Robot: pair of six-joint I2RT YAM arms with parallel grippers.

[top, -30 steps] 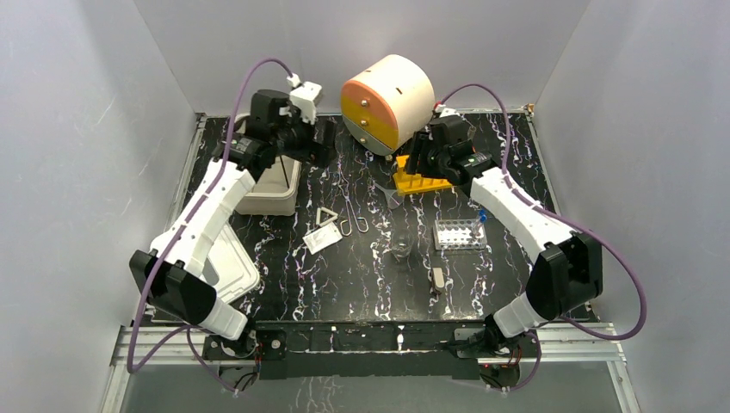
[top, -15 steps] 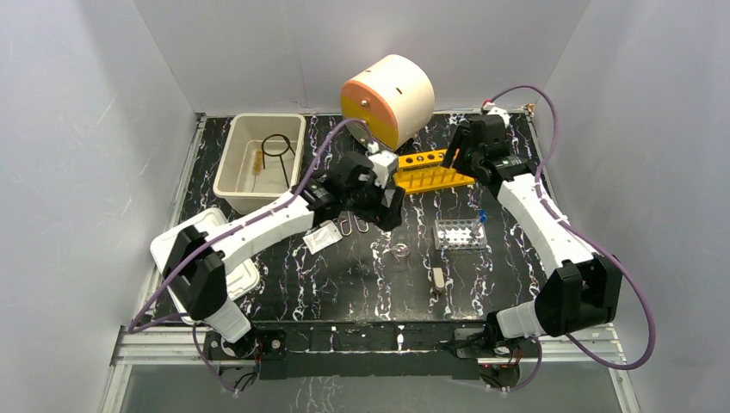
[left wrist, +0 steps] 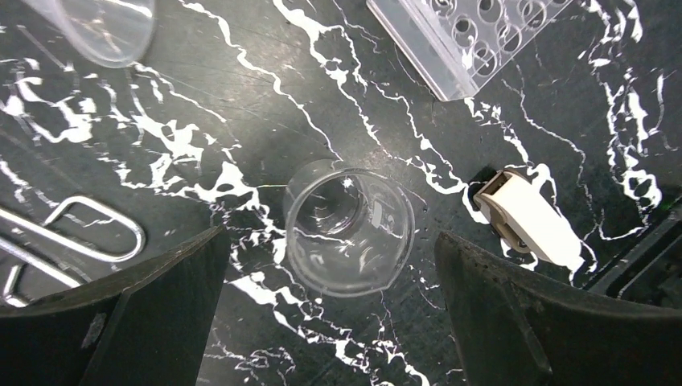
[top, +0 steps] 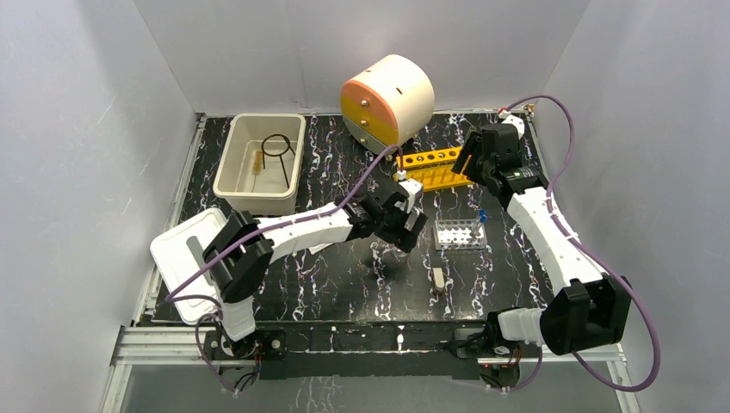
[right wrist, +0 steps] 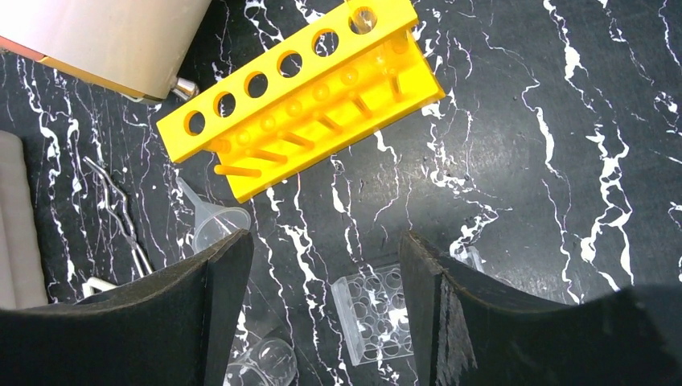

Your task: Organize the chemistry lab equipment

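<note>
A clear glass beaker (left wrist: 350, 227) stands upright on the black marble table, in line with the gap of my left gripper (left wrist: 330, 241) and just ahead of its tips. That gripper (top: 406, 225) is open and touches nothing. The clear funnel (left wrist: 104, 28) lies beyond it, and the thin metal tongs (left wrist: 72, 233) lie to the left. My right gripper (right wrist: 326, 237) hangs open and empty at the back right (top: 473, 159), just right of a yellow test-tube rack (right wrist: 306, 100). The black ring with handle (top: 275, 144) and the brown-handled tool (top: 256, 159) lie inside the white tub (top: 237, 185).
The cream-and-orange drawer unit (top: 387, 99) stands at the back centre, right behind the yellow rack (top: 430, 168). A clear well plate (top: 458, 232) and a small white clip (top: 438, 277) lie right of the beaker. A white lid (top: 185, 258) sits at the near left.
My left arm swung from the tub at the back left to the table's middle, over the beaker. My right gripper, already open above the yellow rack, opened wider and drew back to the right.
</note>
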